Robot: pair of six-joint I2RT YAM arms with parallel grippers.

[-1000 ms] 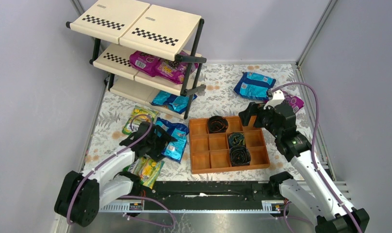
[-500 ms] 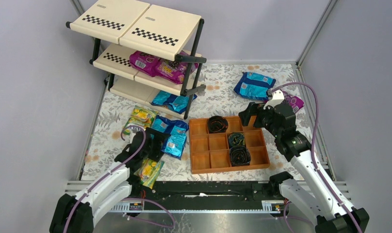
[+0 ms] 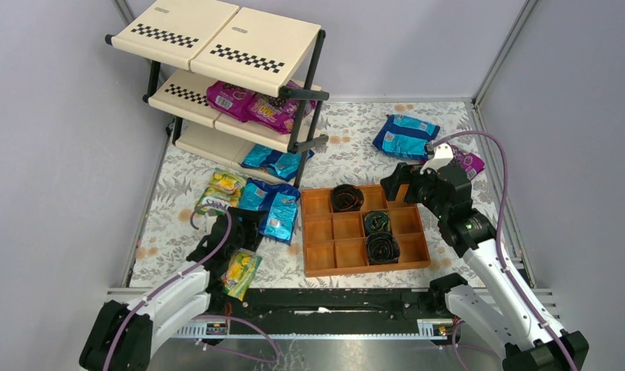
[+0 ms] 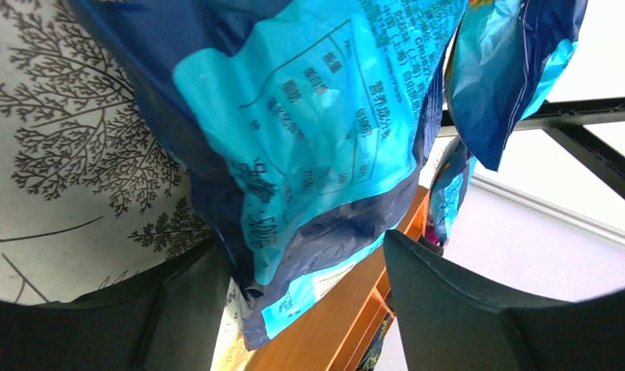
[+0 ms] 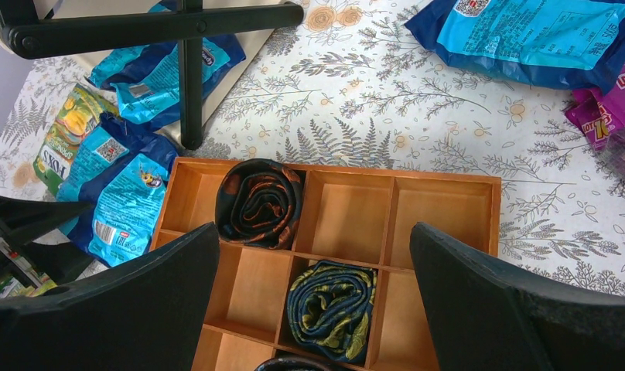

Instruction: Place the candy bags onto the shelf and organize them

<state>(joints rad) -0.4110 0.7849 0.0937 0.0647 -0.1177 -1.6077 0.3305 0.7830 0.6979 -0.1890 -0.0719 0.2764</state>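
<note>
The shelf (image 3: 251,48) stands at the back left, with two magenta candy bags (image 3: 251,104) on its middle tier and a blue bag (image 3: 272,161) on the bottom tier. On the table lie a blue bag (image 3: 272,210), a green-yellow bag (image 3: 220,190) beside it, another green-yellow bag (image 3: 240,270) near the front, a blue bag (image 3: 406,136) and a magenta bag (image 3: 470,162) at the back right. My left gripper (image 3: 250,226) is open, and the near edge of a blue bag (image 4: 294,139) lies between its jaws. My right gripper (image 3: 399,185) is open and empty above the tray.
An orange-brown compartment tray (image 3: 363,269) sits mid-table, right of the blue bag, holding three dark coiled rolls (image 3: 382,247). The right wrist view shows the tray (image 5: 449,179), two rolls (image 5: 259,201) and the shelf's black post (image 5: 189,93). Grey walls enclose the table.
My left gripper has moved slightly away from the near edge, at the same height. The blue bag has shifted slightly away from me, and the green-yellow bag beside it shows more. The right arm has not moved.
</note>
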